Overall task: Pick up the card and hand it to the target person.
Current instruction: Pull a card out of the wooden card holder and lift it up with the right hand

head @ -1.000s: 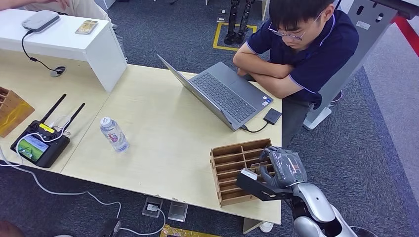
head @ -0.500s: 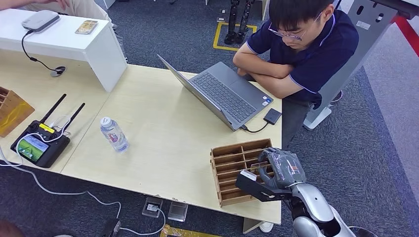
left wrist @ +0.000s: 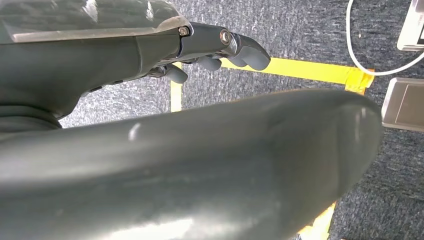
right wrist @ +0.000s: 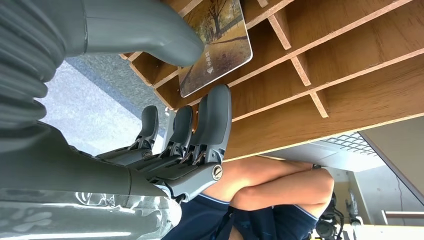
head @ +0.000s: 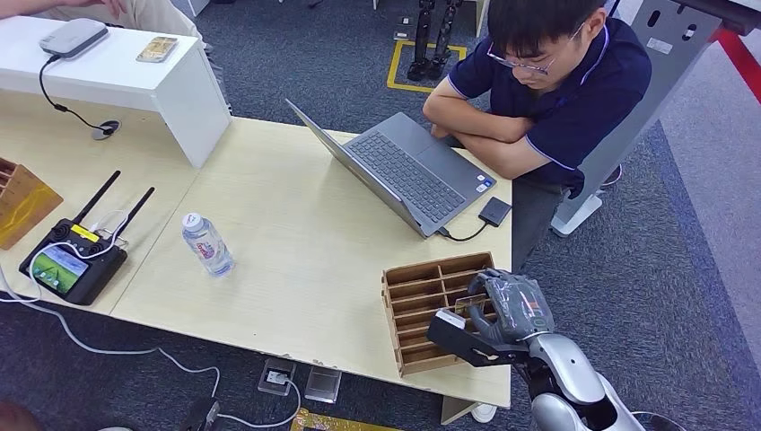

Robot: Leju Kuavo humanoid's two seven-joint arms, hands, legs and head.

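Little differed from the frames before: the right hand [head: 507,310] had settled slightly lower and nearer over the wooden slotted rack [head: 422,310], and everything on the table lay as it had.

At the left of the light wooden table [head: 296,260] sat a black handheld controller [head: 67,265] with two antennas and a lit screen, its yellow label too small to read. Right of it stood a clear water bottle [head: 207,243] with a white cap, upright; its label could not be read. Further right an open grey laptop [head: 404,171] faced a seated person [head: 547,90] with folded arms, and a small dark adapter [head: 494,212] lay just beside it.

The card [right wrist: 215,45], printed with autumn trees and small white characters I could not make out, stood in a slot of the rack near the table's right edge. The right hand's thumb [right wrist: 150,35] lay against one face and its fingers [right wrist: 215,120] reached up by the card's lower edge, not visibly clamped.

The left hand [left wrist: 150,55] hung over carpet with yellow tape [left wrist: 300,70], fingers loosely curled, holding nothing.
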